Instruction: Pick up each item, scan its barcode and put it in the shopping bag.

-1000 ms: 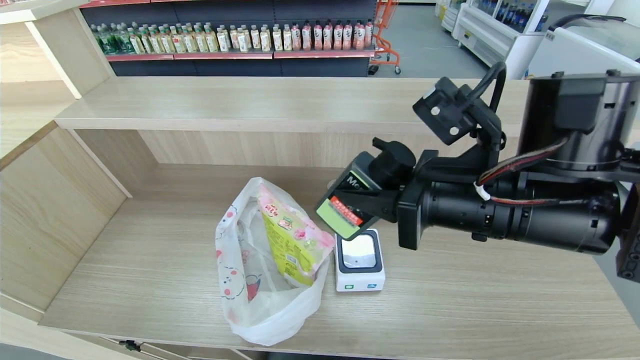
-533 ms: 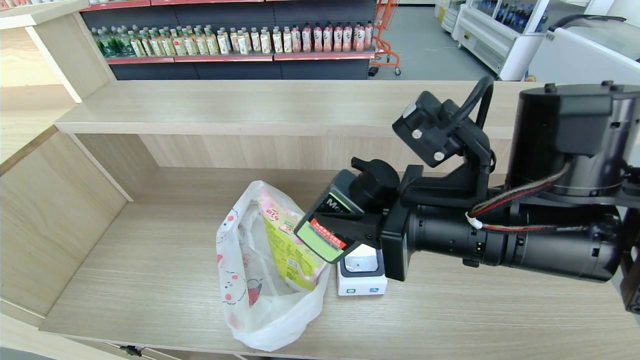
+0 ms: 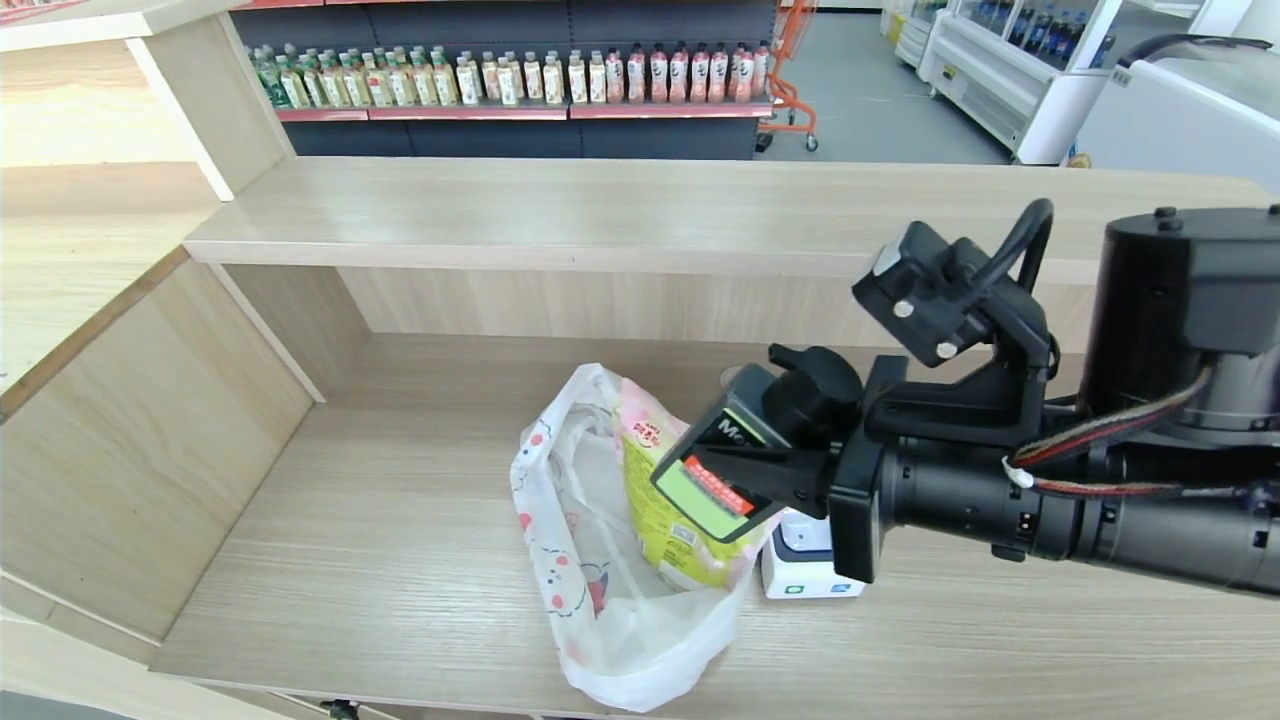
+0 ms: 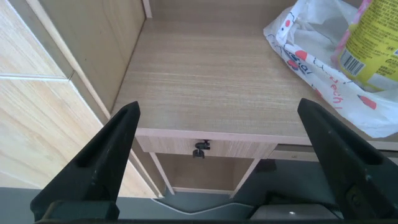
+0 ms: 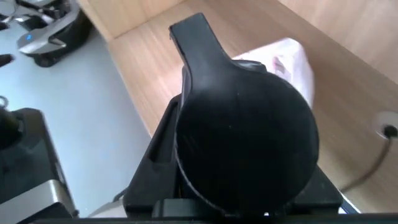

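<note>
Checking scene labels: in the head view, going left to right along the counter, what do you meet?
shopping bag → yellow-green pouch standing in it → green-labelled container, held up off the counter → barcode scanner

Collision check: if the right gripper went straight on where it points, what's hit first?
Likely the yellow-green pouch standing in the shopping bag; its held container would touch first. Depth unclear.

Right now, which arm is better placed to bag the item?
Right. Its claw is shut on the dark bottle, held at the shopping bag's opening in the head view. The left claw hangs open and empty off the counter's front edge.
</note>
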